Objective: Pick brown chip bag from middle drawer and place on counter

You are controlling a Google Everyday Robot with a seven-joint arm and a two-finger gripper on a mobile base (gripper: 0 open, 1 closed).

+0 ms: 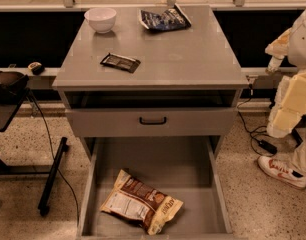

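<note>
1. Camera view, the only one I have. The brown chip bag (142, 201) lies flat on the floor of the middle drawer (163, 161). It is near the front, left of centre, skewed on a diagonal, with the white label panel up. It looks clear of both side walls.
2. The drawer is pulled out, so the bag is open from above. The closed drawer front (193, 123) sits above the back of the box only, so I judge a top-down reach is unobstructed.
3. The gripper (284, 118) hangs at the right edge of frame, beside the cabinet's right side and well apart from the bag. It's open. It has no hold on the bag.
4. The counter (193, 59) holds a white bowl (100, 19) back left, a dark blue bag (164, 19) at the back and a small dark wrapper (120, 62) left of centre. The front-right area is bare, so that's my pick for the drop.
5. My read is that the pick hasn't started. The bag is crinkly and flat, so pinch a raised edge or it may slip.
</note>
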